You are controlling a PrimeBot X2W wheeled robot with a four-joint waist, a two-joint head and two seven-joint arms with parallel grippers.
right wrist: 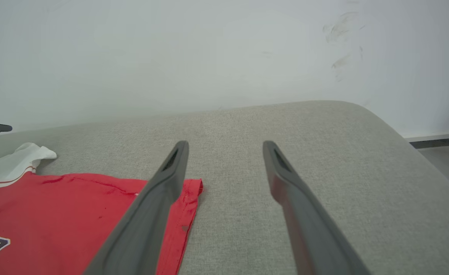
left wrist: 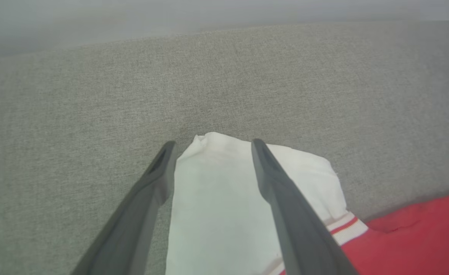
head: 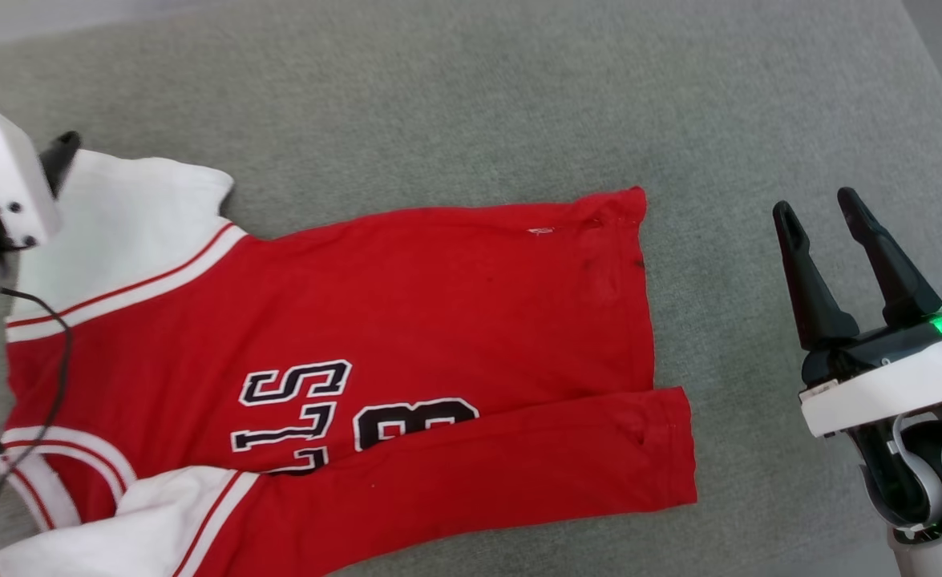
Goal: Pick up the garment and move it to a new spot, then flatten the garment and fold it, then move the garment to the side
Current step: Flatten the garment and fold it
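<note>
1. Grey padded cushion (head: pixel 519 96) carries everything, and a pale wall (right wrist: pixel 171 57) rises behind its far edge.
2. The garment (head: pixel 438 304) lies front-up across the cushion. Its collar end is toward the left edge, and its hem (head: pixel 639 272) stops well short of the right edge.
3. Its near long side (head: pixel 519 457) is turned over part of the lettering, so I judge the folding is under way.
4. The left gripper (left wrist: pixel 211 147) has its jaws spread wide astride the far white sleeve (left wrist: pixel 216 214) and grips nothing. It is probably placed to pinch that sleeve and bring it inward. Whether it touches the cloth I cannot tell.
5. The right gripper (head: pixel 815 204) is fully spread and empty, beside the hem and apart from it.
6. Bare cushion lies beyond the garment toward the far edge and the rounded far right corner, which leaves room for moving it aside.
</note>
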